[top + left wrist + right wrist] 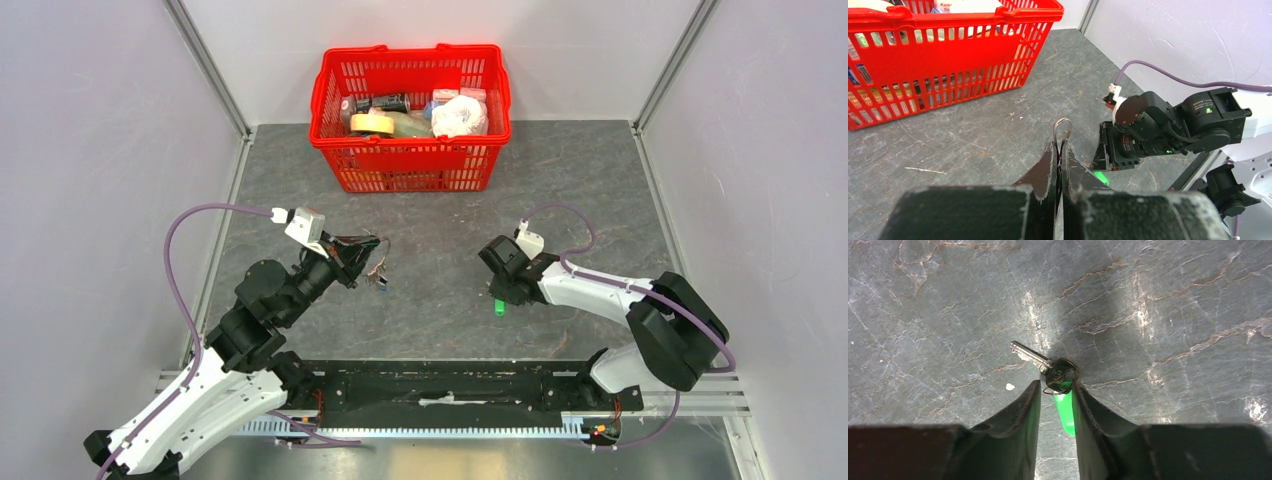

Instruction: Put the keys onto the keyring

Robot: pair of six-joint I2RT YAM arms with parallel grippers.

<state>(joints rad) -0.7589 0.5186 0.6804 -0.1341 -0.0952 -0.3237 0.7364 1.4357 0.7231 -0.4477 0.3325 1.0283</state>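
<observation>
Green plastic between the fingers of your right pincer [1057,390] is a key [1064,412] tag. Only the right wrist view shows what lies with it: a dark-headed key [1060,374] flat on the surface [440,230], its silvery blade angled away from the fingertips and its head joined to the green tag. From overhead you get no more than a green speck under that pincer. It sits a little right of the middle and closer to the near edge than the far one.

Your left wrist view shows the keyring [1062,119], a thin wire loop poking out past the tips of the left pincer [1060,150]. The overhead view adds the bunch of small keys [378,272] hanging below it, off the surface, toward the left edge.

Your left pincer is clenched on the keyring, fingers pressed together around the wire. Your right pincer is nearly closed, tips down at the surface. The green tag touches one finger, with a sliver of gap at the other, so you cannot tell whether it is truly gripped.

Grey, veined and stone-like, the surface carries a red basket [412,168] full of goods at the middle of its far edge. Pale walls with metal corner posts close in three sides.
</observation>
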